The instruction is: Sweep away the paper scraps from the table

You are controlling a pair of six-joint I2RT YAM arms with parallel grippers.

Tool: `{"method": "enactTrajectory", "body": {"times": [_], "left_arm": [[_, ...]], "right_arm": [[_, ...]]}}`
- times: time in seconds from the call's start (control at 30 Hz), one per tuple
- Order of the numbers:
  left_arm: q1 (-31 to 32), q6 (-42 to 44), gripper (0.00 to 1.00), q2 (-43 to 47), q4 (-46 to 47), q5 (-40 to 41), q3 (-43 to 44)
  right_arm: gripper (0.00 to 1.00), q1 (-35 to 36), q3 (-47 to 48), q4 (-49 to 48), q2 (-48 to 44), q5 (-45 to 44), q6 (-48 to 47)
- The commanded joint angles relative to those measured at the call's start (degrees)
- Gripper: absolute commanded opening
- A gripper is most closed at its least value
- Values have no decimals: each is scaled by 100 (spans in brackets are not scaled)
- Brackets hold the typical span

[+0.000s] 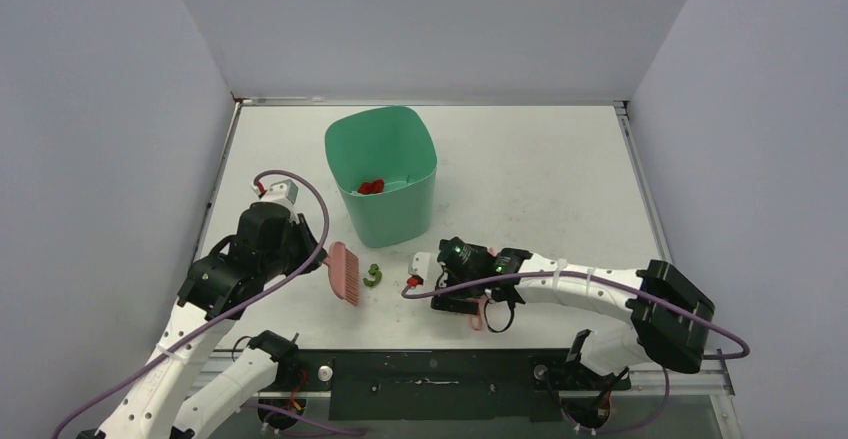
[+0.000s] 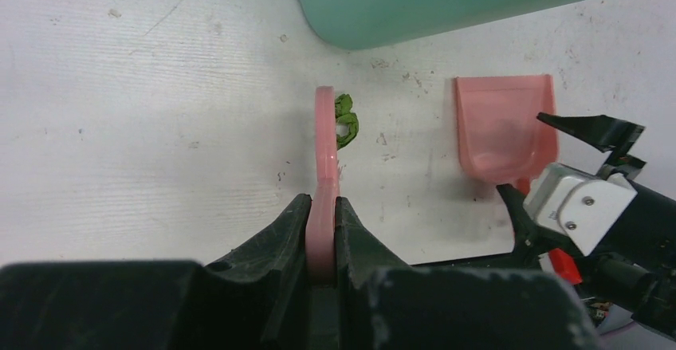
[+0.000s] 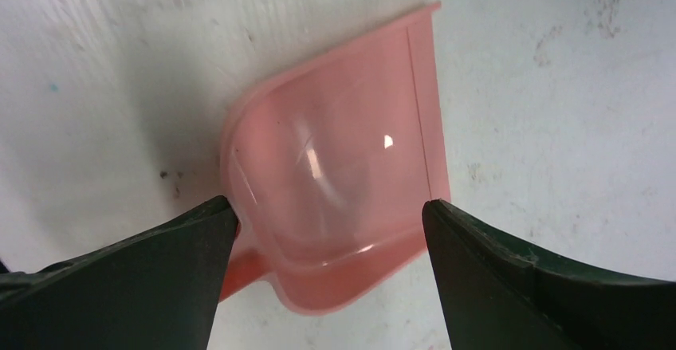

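Note:
An olive green paper scrap (image 1: 373,276) lies on the white table (image 1: 540,179), just right of the pink brush (image 1: 344,272). My left gripper (image 1: 316,259) is shut on the brush handle (image 2: 323,222); in the left wrist view the scrap (image 2: 346,121) touches the brush's right side. My right gripper (image 1: 452,294) is open and hovers over the pink dustpan (image 3: 343,182), one finger on each side of its rear. The dustpan (image 2: 504,131) lies flat and empty. A red scrap (image 1: 372,187) lies inside the green bin (image 1: 385,209).
The green bin stands behind the brush and scrap, close to both. The dustpan's handle (image 1: 478,314) points toward the near table edge. The black fingers of the right gripper (image 2: 599,129) show at the right of the left wrist view. Grey walls enclose the table.

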State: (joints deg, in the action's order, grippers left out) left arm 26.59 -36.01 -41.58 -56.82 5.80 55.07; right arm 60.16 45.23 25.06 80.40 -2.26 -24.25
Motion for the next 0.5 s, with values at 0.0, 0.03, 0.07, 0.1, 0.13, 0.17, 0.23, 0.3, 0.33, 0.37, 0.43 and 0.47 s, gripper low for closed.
{"method": "enactTrajectory", "body": {"times": [0.0, 0.03, 0.07, 0.1, 0.13, 0.17, 0.23, 0.3, 0.33, 0.37, 0.43, 0.47], "left_arm": [[30, 245, 0, -48, 395, 118, -35], [30, 285, 0, -78, 414, 141, -52], [23, 337, 0, -113, 444, 149, -68], [22, 406, 0, -159, 460, 154, -74], [22, 451, 0, -202, 464, 152, -75], [28, 486, 0, -271, 463, 119, -69], [35, 534, 0, -355, 464, 34, -43], [33, 583, 0, -376, 485, -28, -48], [36, 592, 0, -377, 496, -26, -56], [32, 593, 0, -370, 508, -23, -71], [42, 603, 0, -365, 544, -52, -75], [40, 613, 0, -378, 562, -53, -75]], "right_arm": [[88, -422, -290, 378, -454, -665, -470], [88, -609, -348, 357, -521, -608, -493], [88, -804, -380, 347, -616, -492, -522], [88, -948, -372, 368, -730, -347, -534], [88, -1044, -342, 438, -832, -216, -556], [88, -1093, -292, 531, -929, -100, -589], [88, -1214, -236, 731, -1062, 59, -662], [88, -1368, -295, 890, -1227, 271, -798], [88, -1414, -348, 937, -1292, 369, -826], [88, -1434, -406, 965, -1357, 389, -827], [88, -1470, -490, 1081, -1443, 520, -832], [88, -1489, -501, 1154, -1467, 579, -807]]}}
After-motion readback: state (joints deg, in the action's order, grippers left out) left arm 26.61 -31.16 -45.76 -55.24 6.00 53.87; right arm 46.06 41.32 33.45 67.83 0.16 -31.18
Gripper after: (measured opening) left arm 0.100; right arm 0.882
